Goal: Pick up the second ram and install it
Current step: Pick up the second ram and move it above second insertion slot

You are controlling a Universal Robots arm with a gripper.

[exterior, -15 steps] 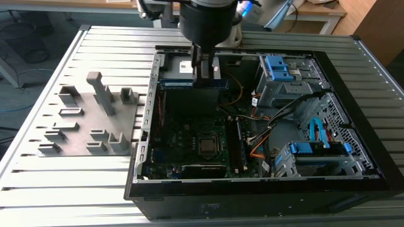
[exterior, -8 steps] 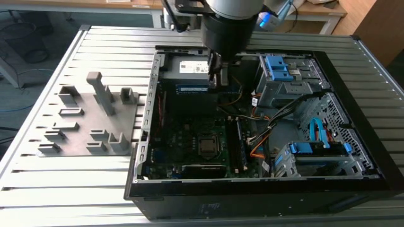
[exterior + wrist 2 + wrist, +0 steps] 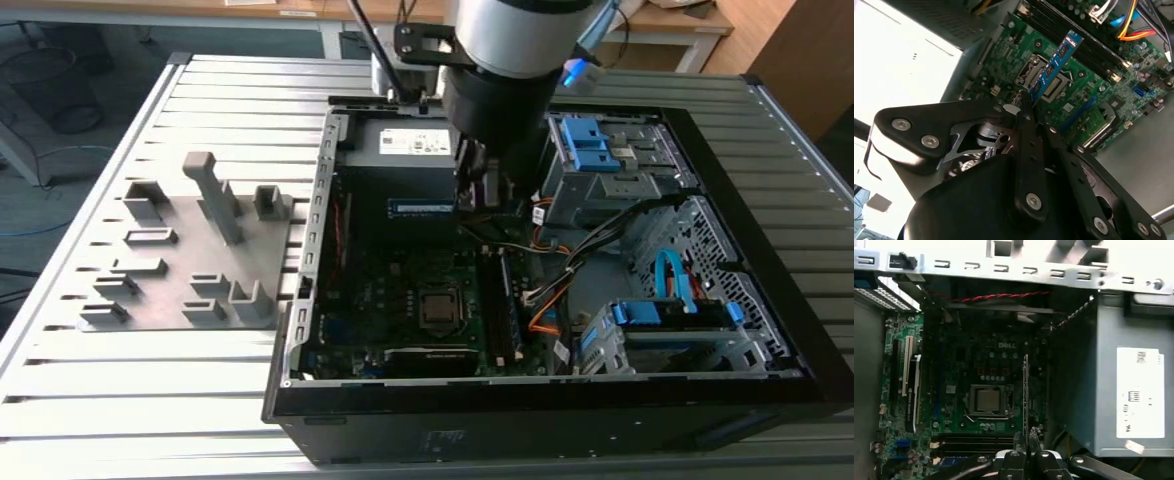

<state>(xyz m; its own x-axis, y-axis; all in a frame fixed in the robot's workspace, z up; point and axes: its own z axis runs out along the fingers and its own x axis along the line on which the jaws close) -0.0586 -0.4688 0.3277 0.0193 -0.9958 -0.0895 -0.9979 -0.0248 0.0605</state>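
My gripper (image 3: 475, 196) hangs inside the open computer case (image 3: 310, 260), above the motherboard (image 3: 400, 280). It is shut on the second ram (image 3: 424, 208), a thin stick with a bluish label that juts toward the exterior view's left. In the second wrist view the ram (image 3: 1056, 62) sticks out from the gripper (image 3: 1026, 102) over the processor socket (image 3: 1049, 80), its far tip overlapping the long black memory slots (image 3: 1074, 35). In the first wrist view the ram (image 3: 1026, 395) shows edge-on, upright between the fingertips (image 3: 1017, 439), above the board and not touching it.
A grey plate with holder blocks (image 3: 200, 250) lies at the exterior view's left of the case. Blue drive brackets (image 3: 587, 145) and a drive cage (image 3: 674, 312) fill the case's right side. Loose cables (image 3: 561, 270) cross near the slots. The power supply box (image 3: 1134, 385) stands close beside the ram.
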